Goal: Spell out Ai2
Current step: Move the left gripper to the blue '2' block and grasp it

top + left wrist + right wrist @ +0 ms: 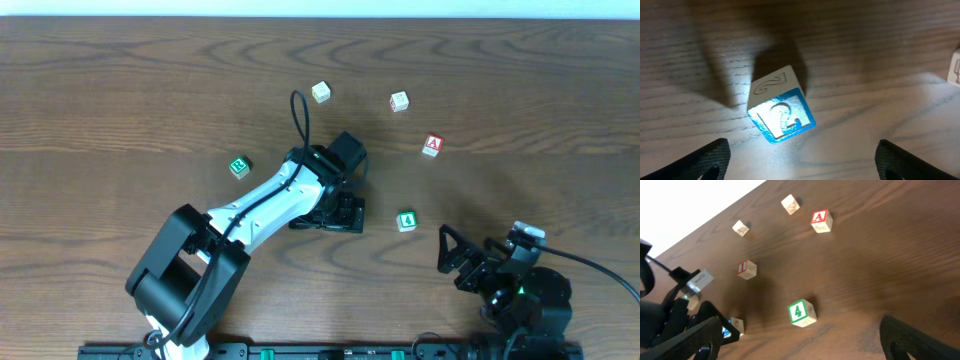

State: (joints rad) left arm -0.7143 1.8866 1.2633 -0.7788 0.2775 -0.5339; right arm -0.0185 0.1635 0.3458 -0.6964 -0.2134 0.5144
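Hovering in the overhead view, the left pincer [338,214] is well apart from the right pincer [447,250], with the A block [432,146] beyond the latter. Left wrist: jaws wide apart, blue 2 block [781,115] just ahead between them. Right wrist: jaws apart, empty; I block [746,269] ahead-left.

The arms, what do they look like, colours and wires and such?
The left arm has a white middle link between bulky black joints, and a black cable loops above it. The right arm is black, with a silver part, a small green light and a dark lead trailing off. The claw fingers are black with a woven texture.
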